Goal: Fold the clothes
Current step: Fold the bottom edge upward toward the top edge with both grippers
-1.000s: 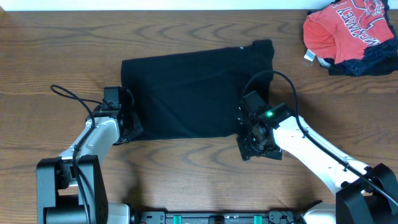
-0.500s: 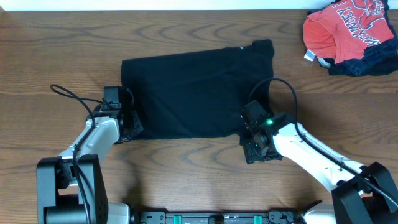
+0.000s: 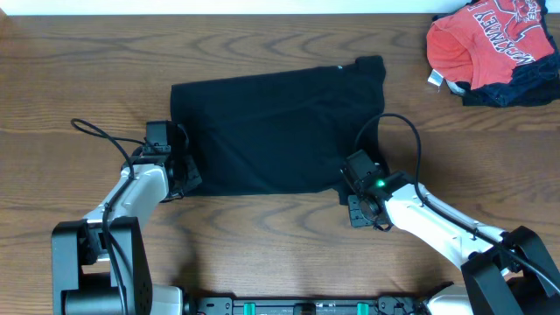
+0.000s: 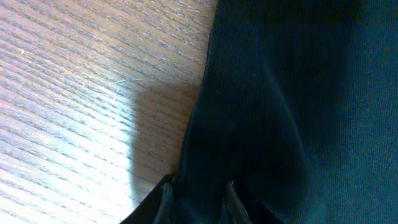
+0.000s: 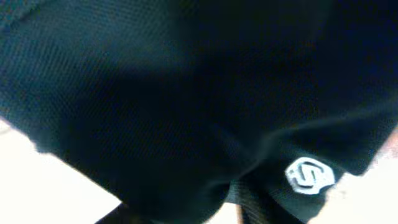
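The black top (image 3: 276, 131) lay flat as a rough rectangle in the middle of the table (image 3: 262, 254), just where it had been a second before. At its lower-left corner the left gripper (image 3: 184, 178) had not budged; the wrist view showed its fingers (image 4: 231, 190) drawn close with the dark hem between them. At the lower-right corner the right gripper (image 3: 348, 185) was closing around a bunched fold of the cloth, the white logo (image 5: 309, 175) just beside it. The right arm (image 3: 429, 219) had changed: its wrist had dropped toward the table top and tucked closer to the corner. I counted one black top, one logo and two grippers. One red-orange shirt (image 3: 490, 39) and one navy garment (image 3: 525, 83) were heaped together at the upper right.
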Motion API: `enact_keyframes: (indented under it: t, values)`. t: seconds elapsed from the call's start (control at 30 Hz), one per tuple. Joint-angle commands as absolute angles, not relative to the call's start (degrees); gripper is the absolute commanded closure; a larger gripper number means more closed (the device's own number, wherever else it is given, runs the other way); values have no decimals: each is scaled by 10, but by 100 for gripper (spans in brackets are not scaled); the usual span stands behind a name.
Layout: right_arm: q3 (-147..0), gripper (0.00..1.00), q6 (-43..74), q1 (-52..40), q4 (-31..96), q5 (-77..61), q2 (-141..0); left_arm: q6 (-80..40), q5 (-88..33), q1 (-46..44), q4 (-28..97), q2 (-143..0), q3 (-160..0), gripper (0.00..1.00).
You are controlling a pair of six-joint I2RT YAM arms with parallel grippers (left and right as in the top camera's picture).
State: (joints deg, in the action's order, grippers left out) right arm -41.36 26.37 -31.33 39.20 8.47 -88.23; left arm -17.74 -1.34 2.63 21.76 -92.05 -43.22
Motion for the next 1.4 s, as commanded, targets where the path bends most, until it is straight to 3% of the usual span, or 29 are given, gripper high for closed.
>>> enact_keyframes:
  t: [0.0, 0.07, 0.13, 0.43, 0.77, 0.97, 1.37]
  values:
    - [-406, 83, 277, -306, 390, 105, -878, -177, -37, 28, 221, -954, -411, 76]
    - [-409, 99, 276, -299, 392, 106, -877, -177, -37, 28, 222, -954, -411, 87]
    - [-423, 99, 276, -289, 409, 106, -877, -177, -38, 28, 228, -951, -412, 94]
    - [-605, 99, 218, -231, 613, 120, -850, -179, -41, 28, 365, -831, -416, 94]
    - [-686, 99, 146, -195, 683, 61, -846, -181, -41, 28, 476, -658, -416, 94]
    - [-686, 99, 104, -194, 590, 62, -847, -183, -41, 28, 470, -659, -416, 94]
    - [-686, 99, 40, -194, 309, 75, -939, -183, -38, 28, 343, -721, -416, 94]
